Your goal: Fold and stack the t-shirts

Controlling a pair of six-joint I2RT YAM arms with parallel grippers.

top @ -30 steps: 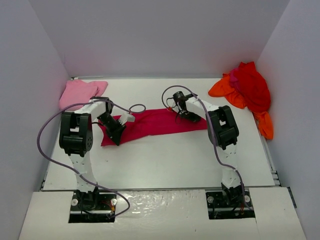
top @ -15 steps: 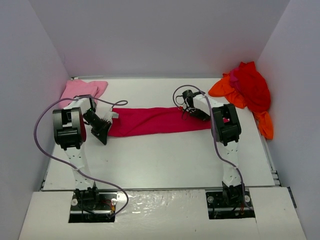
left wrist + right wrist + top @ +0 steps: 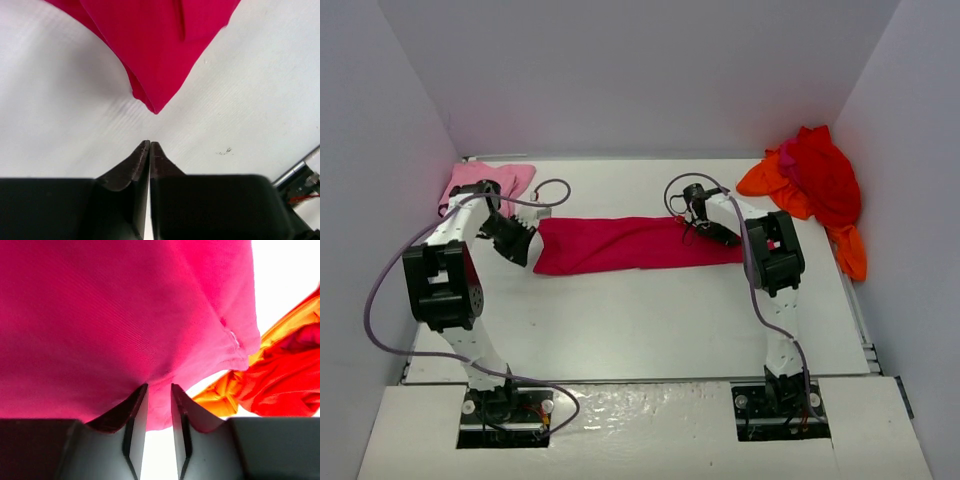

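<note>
**Me:** Leftward went my left fingers [image 3: 150, 145], and the crimson t-shirt [image 3: 630, 243] has been drawn out into a long flat band on the desk [image 3: 650, 320].

**Partner:** Holding it?

**Me:** No. The left fingers are clenched on nothing, with its corner just ahead of their tips. My right fingers [image 3: 159, 390] stand slightly parted, cloth at their tips.

**Partner:** Next?

**Me:** Spreading looks done. I'd regrasp the edges and fold them across.
</note>
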